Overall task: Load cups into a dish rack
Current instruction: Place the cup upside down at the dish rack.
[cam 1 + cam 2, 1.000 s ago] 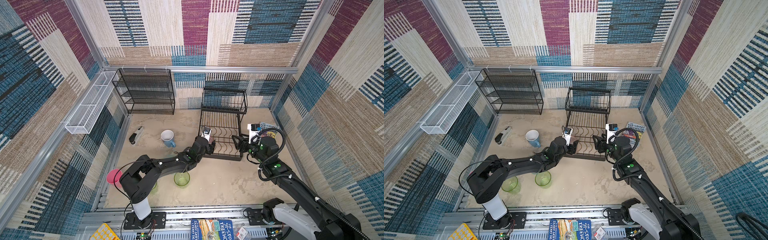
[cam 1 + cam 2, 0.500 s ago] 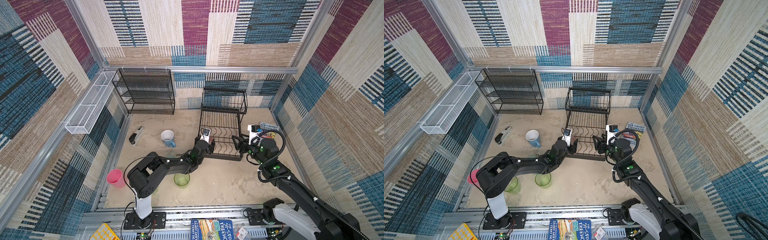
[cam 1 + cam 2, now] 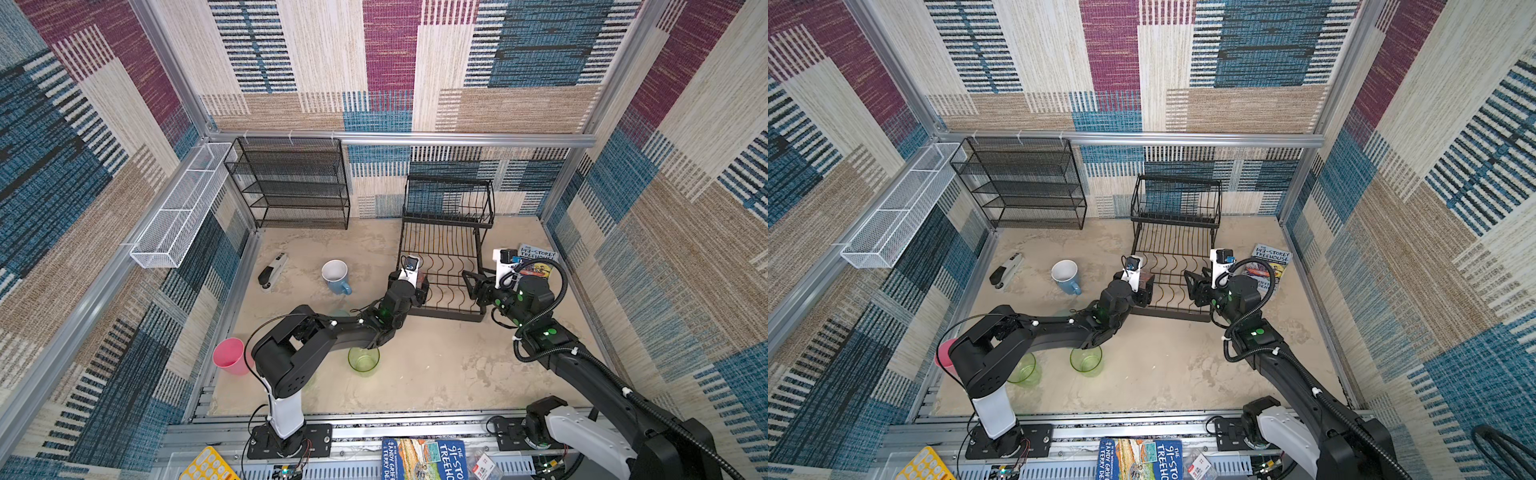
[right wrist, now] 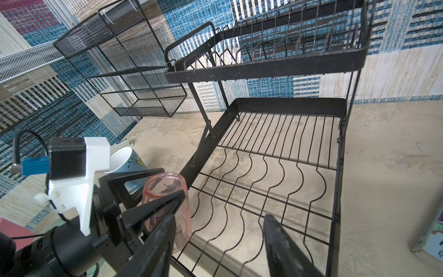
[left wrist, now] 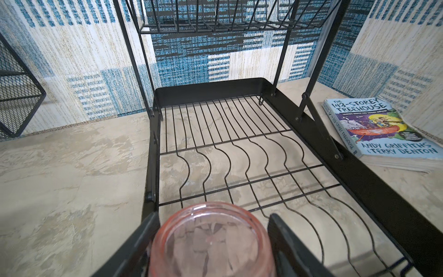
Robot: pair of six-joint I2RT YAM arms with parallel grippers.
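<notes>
My left gripper (image 5: 213,217) is shut on a translucent peach-pink cup (image 5: 211,242), held mouth down at the near left corner of the black dish rack's (image 3: 449,314) lower tray. The same cup (image 4: 167,191) shows in the right wrist view, with the tray's rim (image 4: 287,104) behind it. My right gripper (image 4: 220,219) hangs open over the tray's near end with nothing between its fingers. On the floor stand a light-blue mug (image 3: 336,276), an opaque pink cup (image 3: 228,355) and two green tumblers (image 3: 1086,360) (image 3: 1025,370).
A black mesh shelf unit (image 3: 291,187) stands at the back left and a long white mesh basket (image 3: 178,216) hangs on the left wall. A book (image 3: 536,262) lies right of the rack. A black and white stapler-like tool (image 3: 272,270) lies left of the mug.
The left arm's elbow has swung while its gripper stays at the rack's corner with the cup. The right gripper has edged slightly left over the tray.
</notes>
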